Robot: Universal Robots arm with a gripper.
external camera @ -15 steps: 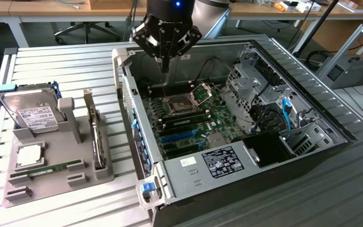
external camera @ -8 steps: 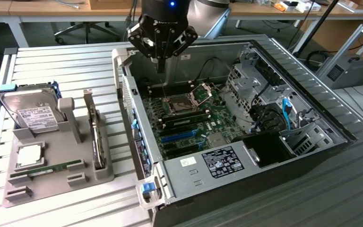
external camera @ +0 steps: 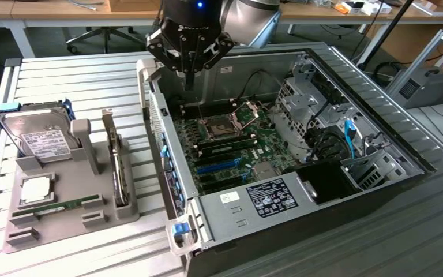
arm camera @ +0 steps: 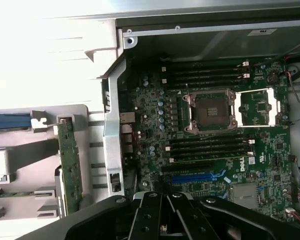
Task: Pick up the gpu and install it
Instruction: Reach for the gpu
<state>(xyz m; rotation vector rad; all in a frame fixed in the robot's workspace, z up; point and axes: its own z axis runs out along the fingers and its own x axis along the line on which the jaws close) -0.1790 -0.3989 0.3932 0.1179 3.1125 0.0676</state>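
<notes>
Gripper fingers are seen closest to the wrist camera, pressed together with nothing between them. In the exterior view the gripper is found above the open computer case, over the far end of the case near its side wall, with the tips pointing down towards the motherboard.

Inside the case, the open processor socket is noted on the motherboard, with dark memory slots on either side of it and blue expansion slots further along the board.

The gpu is located outside the case, to the exterior view's left of it, just beside the case wall. It is stood on edge in a slot of a grey holder and is not touched by the gripper. In the wrist view the gpu is seen as a narrow green strip alongside the case's pale side rail.

On the holder, further from the case than the gpu, a hard drive with a white label is propped upright, and a memory stick is stood on edge.
</notes>
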